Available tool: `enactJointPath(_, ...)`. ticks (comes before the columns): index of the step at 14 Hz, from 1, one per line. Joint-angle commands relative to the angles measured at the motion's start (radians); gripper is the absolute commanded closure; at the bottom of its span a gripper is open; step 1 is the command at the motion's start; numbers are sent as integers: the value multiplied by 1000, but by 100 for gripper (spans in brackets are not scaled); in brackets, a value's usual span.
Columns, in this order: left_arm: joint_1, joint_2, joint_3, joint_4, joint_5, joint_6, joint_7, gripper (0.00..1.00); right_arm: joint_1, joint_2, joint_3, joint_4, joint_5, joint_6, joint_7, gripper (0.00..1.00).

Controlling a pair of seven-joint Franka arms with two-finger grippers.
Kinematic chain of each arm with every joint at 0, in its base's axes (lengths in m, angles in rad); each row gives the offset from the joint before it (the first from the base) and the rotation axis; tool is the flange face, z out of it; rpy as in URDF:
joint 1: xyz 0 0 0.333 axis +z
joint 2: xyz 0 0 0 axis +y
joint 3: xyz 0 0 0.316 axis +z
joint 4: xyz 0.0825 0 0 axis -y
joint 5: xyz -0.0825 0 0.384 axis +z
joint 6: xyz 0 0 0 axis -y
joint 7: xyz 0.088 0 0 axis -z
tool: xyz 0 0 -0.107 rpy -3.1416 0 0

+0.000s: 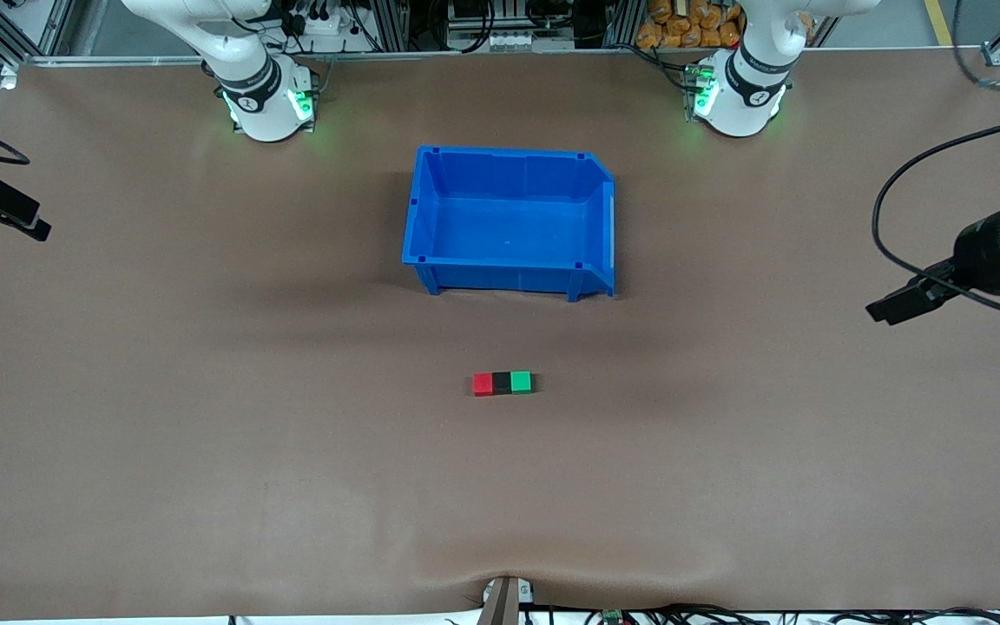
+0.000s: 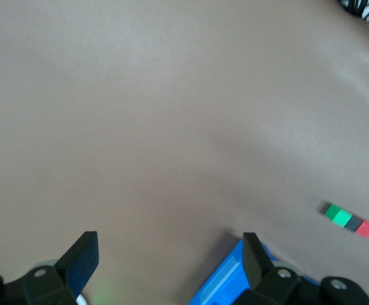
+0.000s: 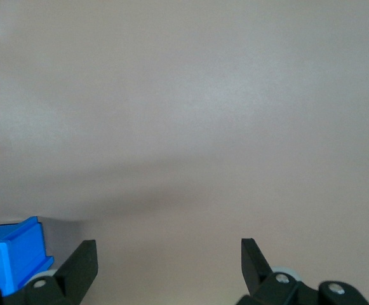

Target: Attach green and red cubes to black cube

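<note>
The black cube [image 1: 501, 383] sits between the red cube [image 1: 483, 384] and the green cube [image 1: 521, 382], all three touching in one row on the brown tabletop [image 1: 205, 434] — nearer the front camera than the blue bin [image 1: 509, 220]. The left gripper [image 2: 169, 257] hangs over the left arm's end of the tabletop, jaws spread and empty; the right gripper [image 3: 168, 260] over the right arm's end — likewise spread, holding nothing.

A high front camera faces my two bases, looking down over the whole table [image 1: 205, 451]. My wrist cameras look past my spread fingers from high above; all three views share the blue bin [image 1: 509, 217] [image 2: 225, 283] [image 3: 9, 257].
</note>
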Motion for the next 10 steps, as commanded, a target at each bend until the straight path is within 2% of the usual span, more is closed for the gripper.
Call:
enactJointPath(1, 38, -93, -8, -104, 15, -3, 112, 0, -3, 9, 4, 24, -1, -11, 5, 0)
enactJointPath(10, 46, -230, -13, -267, 32, -3, 195, 0, -3, 28, 4, 24, -4, -9, 10, 0)
